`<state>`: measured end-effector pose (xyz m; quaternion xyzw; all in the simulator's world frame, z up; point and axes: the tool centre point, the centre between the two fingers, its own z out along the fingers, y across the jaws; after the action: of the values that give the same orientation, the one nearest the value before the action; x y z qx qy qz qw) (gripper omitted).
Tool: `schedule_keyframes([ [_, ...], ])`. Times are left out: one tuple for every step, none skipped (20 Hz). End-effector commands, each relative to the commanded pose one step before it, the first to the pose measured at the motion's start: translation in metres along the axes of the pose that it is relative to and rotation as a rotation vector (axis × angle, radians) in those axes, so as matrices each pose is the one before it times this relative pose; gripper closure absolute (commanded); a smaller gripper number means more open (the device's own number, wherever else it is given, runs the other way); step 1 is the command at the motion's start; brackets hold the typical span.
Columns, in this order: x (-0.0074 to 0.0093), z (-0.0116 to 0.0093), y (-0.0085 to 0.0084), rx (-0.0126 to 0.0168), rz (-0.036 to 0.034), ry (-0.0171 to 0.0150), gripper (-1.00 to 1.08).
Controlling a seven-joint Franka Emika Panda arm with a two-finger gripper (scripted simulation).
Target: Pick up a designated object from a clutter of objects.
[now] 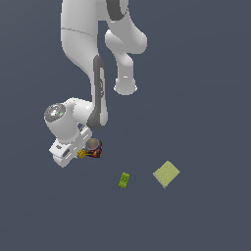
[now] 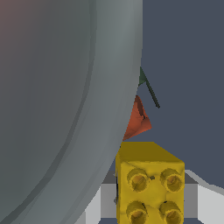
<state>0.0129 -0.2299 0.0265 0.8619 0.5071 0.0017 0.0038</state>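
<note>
Gripper: the white gripper (image 1: 78,153) sits low on the dark floor at the exterior view's left, at the end of the white arm (image 1: 83,44). In the wrist view its pale fingers (image 2: 205,201) show on either side of the yellow block and seem to meet its side faces, so the claw appears narrowed onto the block; the contact itself lies at the picture's edge and is not sharp.

Yellow block: the yellow-orange block (image 1: 82,153) (image 2: 151,183) lies between the fingers, right at the gripper's tip. The wrist view shows it as a small cube with four round studs on the face turned to the camera. Whether it rests on the floor or is raised cannot be told.

Cup: the dark multicoloured cup (image 1: 93,147) stands just beside the yellow block, on its right in the exterior view, touching it or nearly so. In the wrist view its grey curved wall (image 2: 57,109) fills most of the picture, with a red-orange patch where it nears the block.

Green block: the small green oblong block (image 1: 124,180) lies well apart from the yellow block, further right and nearer the viewer in the exterior view.

Square: the flat pale yellow-green square (image 1: 166,174) lies right of the green block, farthest from the yellow block.
</note>
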Motion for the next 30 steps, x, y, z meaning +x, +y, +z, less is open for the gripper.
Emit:
schedule_keyframes([
  [0.00348, 0.00455, -0.00340, 0.00829, -0.00515, 0.00096, 1.08],
  [0.00000, 0.00000, 0.00000, 0.00000, 0.00000, 0.00000, 1.08],
  [0.00000, 0.00000, 0.00000, 0.00000, 0.00000, 0.00000, 1.08],
  [0.00000, 0.00000, 0.00000, 0.00000, 0.00000, 0.00000, 1.08],
  [0.00000, 0.00000, 0.00000, 0.00000, 0.00000, 0.00000, 1.08],
  [0.00000, 0.00000, 0.00000, 0.00000, 0.00000, 0.00000, 1.08],
  [0.00000, 0.00000, 0.00000, 0.00000, 0.00000, 0.00000, 1.08],
  [-0.00275, -0.00357, 0.00271, -0.00690, 0.00404, -0.00068, 1.08],
  [0.00014, -0.00016, -0.00015, 0.00000, 0.00000, 0.00000, 1.08],
  [0.00041, -0.00049, -0.00045, 0.00000, 0.00000, 0.00000, 1.08],
  [0.00069, -0.00081, -0.00074, 0.00000, 0.00000, 0.00000, 1.08],
  [0.00097, -0.00114, -0.00104, 0.00000, 0.00000, 0.00000, 1.08],
  [0.00125, -0.00147, -0.00135, 0.00000, 0.00000, 0.00000, 1.08],
  [0.00153, -0.00180, -0.00165, 0.00000, 0.00000, 0.00000, 1.08],
  [0.00182, -0.00214, -0.00196, 0.00000, 0.00000, 0.00000, 1.08],
  [0.00210, -0.00248, -0.00226, 0.00000, 0.00000, 0.00000, 1.08],
  [0.00239, -0.00282, -0.00257, 0.00000, 0.00000, 0.00000, 1.08],
  [0.00268, -0.00316, -0.00288, 0.00000, 0.00000, 0.00000, 1.08],
  [0.00297, -0.00350, -0.00320, 0.00000, 0.00000, 0.00000, 1.08],
  [0.00327, -0.00385, -0.00351, 0.00000, 0.00000, 0.00000, 1.08],
  [0.00356, -0.00420, -0.00383, 0.00000, 0.00000, 0.00000, 1.08],
  [0.00408, -0.00424, -0.00415, 0.00056, -0.00039, 0.00007, 1.08],
  [0.00416, -0.00491, -0.00447, 0.00000, 0.00000, 0.00000, 1.08],
  [0.00447, -0.00527, -0.00479, 0.00000, 0.00000, 0.00000, 1.08],
  [0.00477, -0.00564, -0.00511, 0.00000, 0.00000, 0.00000, 1.08],
  [0.00508, -0.00601, -0.00544, 0.00000, 0.00000, 0.00000, 1.08],
  [0.00564, -0.00608, -0.00578, 0.00052, -0.00043, -0.00012, 1.08],
  [0.00569, -0.00673, -0.00608, 0.00000, 0.00000, 0.00000, 1.08],
  [0.00581, -0.00690, -0.00621, 0.00000, 0.00000, 0.00000, 1.08],
  [0.00584, -0.00694, -0.00624, 0.00000, 0.00000, 0.00000, 1.08],
])
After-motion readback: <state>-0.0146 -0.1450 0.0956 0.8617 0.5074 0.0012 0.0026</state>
